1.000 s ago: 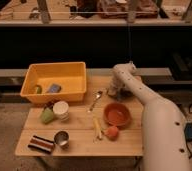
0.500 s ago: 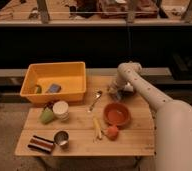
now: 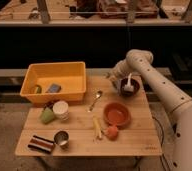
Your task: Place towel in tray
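The yellow tray [image 3: 74,92] stands at the table's back left. A small grey-blue piece [image 3: 53,88] lies flat on its floor beside a green item [image 3: 36,89]; I cannot tell whether the piece is limp cloth or a stiff block. No other towel shows. My gripper [image 3: 112,76] hangs well above the table's back edge, right of the tray and just left of a dark bowl [image 3: 128,88] that holds a pale object. The white arm bends down to the gripper from the right.
A spoon [image 3: 95,100], orange bowl [image 3: 116,114], orange fruit [image 3: 112,131] and yellow stick [image 3: 96,125] lie mid-table. A white cup [image 3: 61,109], green cup [image 3: 47,115], metal cup [image 3: 61,138] and striped cloth [image 3: 40,144] sit front left.
My arm has swung up and back to the right, its elbow now higher. The gripper stays near the dark bowl. The grey-blue piece in the tray has not moved.
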Controlling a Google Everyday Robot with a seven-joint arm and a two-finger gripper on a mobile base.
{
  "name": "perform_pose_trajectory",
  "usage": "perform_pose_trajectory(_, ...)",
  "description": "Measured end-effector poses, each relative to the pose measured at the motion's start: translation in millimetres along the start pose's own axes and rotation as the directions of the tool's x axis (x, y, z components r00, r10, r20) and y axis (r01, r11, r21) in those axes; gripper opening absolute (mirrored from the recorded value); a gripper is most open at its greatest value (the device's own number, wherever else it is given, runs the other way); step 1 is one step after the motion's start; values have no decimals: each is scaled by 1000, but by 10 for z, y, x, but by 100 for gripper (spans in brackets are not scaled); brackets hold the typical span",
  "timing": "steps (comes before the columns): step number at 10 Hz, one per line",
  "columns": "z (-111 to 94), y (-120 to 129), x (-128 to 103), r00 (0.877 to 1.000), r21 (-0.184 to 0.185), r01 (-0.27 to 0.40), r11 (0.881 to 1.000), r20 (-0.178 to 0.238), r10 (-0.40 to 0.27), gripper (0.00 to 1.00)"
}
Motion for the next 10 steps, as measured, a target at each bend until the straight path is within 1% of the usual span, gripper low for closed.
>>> perform_pose_trajectory(1,-144,39,215,999,-14,16,1000,-40,-17,0)
perform_pose_trajectory(2,-296,78,512,995,-29,39,999,-93,-41,0)
perform_pose_trajectory(3,-378,94,813,987,-34,59,998,-149,-64,0)
perform_pose_trajectory(4,-392,88,1101,976,-37,77,996,-200,-83,0)
perform_pose_trajectory(5,-380,70,1272,969,-36,89,995,-227,-95,0)
perform_pose_trajectory(7,-407,91,1232,970,-41,84,996,-225,-91,0)
perform_pose_trajectory(10,-383,75,1269,969,-37,88,995,-227,-94,0)
